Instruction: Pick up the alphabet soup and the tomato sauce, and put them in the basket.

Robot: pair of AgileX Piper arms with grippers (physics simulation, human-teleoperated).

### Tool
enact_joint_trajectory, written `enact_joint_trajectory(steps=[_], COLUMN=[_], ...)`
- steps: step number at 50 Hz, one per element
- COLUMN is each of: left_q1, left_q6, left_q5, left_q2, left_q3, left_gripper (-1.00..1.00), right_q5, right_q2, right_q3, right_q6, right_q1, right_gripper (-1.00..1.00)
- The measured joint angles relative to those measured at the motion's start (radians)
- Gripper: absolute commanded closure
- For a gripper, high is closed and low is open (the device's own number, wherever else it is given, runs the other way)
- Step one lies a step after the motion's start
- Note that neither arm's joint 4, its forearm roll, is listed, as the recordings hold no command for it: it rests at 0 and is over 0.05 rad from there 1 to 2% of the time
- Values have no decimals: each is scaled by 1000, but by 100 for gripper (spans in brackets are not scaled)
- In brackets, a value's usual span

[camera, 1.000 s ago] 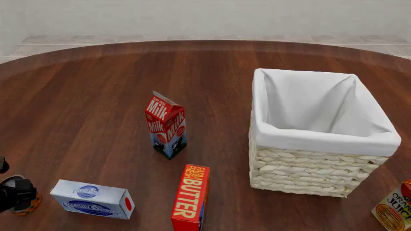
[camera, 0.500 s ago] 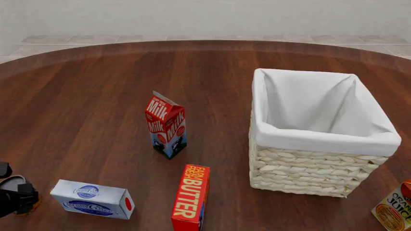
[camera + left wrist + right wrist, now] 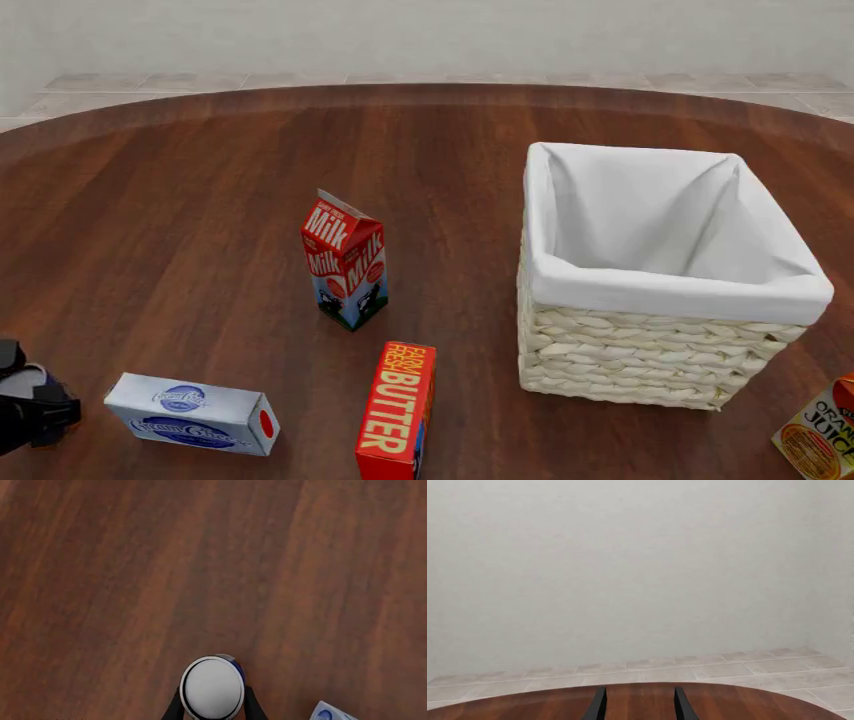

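Left claw drops over the alphabet soup at lower left

The left claw (image 3: 30,412) now partly hides the alphabet soup (image 3: 213,687), whose orange band showed a second ago; fingers flank it, grip unconfirmed. Right claw (image 3: 637,705) idles open, and the basket (image 3: 641,350) waits at centre-right. No tomato sauce visible.

Left gripper (image 3: 213,711) points down at the table, jaws pinching something; right gripper (image 3: 637,705) is level, fingers parted.
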Motion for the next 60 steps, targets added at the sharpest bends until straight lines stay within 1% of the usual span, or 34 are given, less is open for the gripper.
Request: enact_joint_trajectory(steps=[9, 20, 32, 46, 60], left_q1=[2, 4, -1, -20, -65], left_q6=[0, -2, -9, -13, -40], left_q5=[9, 48, 145, 224, 322], left_q2=[-6, -42, -131, -199, -278], left_q3=[-3, -17, -53, -91, -142], left_gripper=[100, 100, 100, 100, 100], right_q5=[1, 2, -3, -2, 0], right_q2=[-1, -3, -1, 1, 2], right_q3=[-1, -1, 1, -1, -3], right_q6=[0, 1, 2, 5, 5], right_q1=[-2, -3, -6, -11, -16], right_gripper=[-100, -100, -100, -100, -100])
